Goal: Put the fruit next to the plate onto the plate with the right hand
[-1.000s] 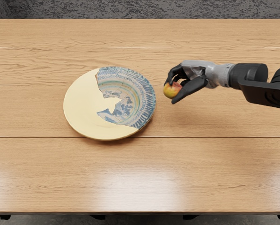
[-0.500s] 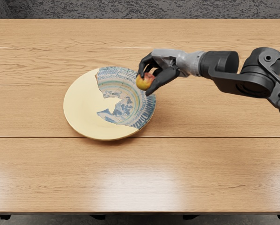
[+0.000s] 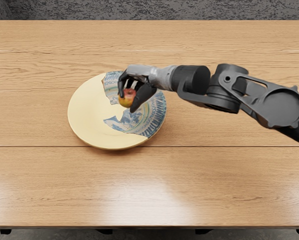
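We see our right hand (image 3: pixel 132 92) clamped around the fruit (image 3: pixel 126 98) over the plate (image 3: pixel 87 117). The plate lies on a wooden table (image 3: pixel 149 180), grey floor (image 3: pixel 139 9) beyond it

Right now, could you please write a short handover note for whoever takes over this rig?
Right hand: shut on the fruit, arm reaching in from the right.
Left hand: not in view.
Fruit: held over the middle of the plate; I cannot tell whether it touches the plate.
Done: fruit grasped and brought over the plate.
Left: set it down, open the fingers, pull the hand clear.
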`<action>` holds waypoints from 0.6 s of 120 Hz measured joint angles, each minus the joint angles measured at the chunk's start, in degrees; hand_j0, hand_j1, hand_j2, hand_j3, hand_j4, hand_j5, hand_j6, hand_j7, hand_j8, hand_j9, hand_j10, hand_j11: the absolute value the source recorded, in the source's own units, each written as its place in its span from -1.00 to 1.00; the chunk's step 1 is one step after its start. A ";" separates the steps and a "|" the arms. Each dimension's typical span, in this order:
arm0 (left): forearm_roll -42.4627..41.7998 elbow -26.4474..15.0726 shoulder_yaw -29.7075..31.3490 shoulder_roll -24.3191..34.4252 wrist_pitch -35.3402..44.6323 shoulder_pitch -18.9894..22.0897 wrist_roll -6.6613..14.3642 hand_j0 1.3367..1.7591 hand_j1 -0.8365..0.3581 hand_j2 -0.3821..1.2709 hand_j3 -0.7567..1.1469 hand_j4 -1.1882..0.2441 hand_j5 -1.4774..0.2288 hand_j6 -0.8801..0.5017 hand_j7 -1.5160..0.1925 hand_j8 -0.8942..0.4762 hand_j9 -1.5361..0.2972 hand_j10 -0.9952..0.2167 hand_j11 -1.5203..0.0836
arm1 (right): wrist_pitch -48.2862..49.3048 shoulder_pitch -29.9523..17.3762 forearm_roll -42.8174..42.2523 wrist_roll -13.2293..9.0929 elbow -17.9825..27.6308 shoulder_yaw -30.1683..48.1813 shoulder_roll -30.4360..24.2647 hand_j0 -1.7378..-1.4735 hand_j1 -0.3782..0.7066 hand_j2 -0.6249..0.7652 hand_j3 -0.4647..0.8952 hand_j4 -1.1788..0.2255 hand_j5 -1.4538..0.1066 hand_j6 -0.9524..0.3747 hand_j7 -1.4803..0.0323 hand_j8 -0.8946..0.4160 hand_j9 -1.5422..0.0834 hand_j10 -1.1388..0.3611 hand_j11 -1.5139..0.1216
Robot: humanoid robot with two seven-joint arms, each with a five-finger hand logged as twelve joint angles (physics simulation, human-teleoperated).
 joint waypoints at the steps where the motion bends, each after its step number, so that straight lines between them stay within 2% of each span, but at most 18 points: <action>1: 0.00 0.00 0.00 0.00 0.00 0.00 0.00 0.52 0.98 -0.54 -0.20 0.66 0.73 0.27 0.77 0.30 0.68 0.64 0.90 | -0.05 0.02 -0.26 -0.01 -0.12 -0.09 0.21 -0.34 0.39 0.40 -0.32 -0.49 -0.73 -0.01 -0.54 0.00 -0.59 -0.23 -0.62; 37: 0.00 0.00 0.00 0.00 0.00 0.00 0.00 0.52 0.98 -0.54 -0.20 0.66 0.73 0.27 0.77 0.30 0.68 0.64 0.90 | -1.68 1.76 -6.24 -0.11 -4.63 -4.76 6.18 -0.34 0.37 0.38 -0.32 -0.50 -0.73 -0.02 -0.54 -0.01 -0.59 -0.24 -0.62; 72: 0.00 0.00 0.00 0.00 0.00 0.00 0.00 0.52 0.98 -0.54 -0.20 0.66 0.73 0.27 0.77 0.30 0.68 0.64 0.90 | -1.85 2.56 -8.88 -0.39 -7.96 -6.76 9.75 -0.34 0.37 0.38 -0.32 -0.50 -0.73 -0.02 -0.54 -0.01 -0.59 -0.25 -0.62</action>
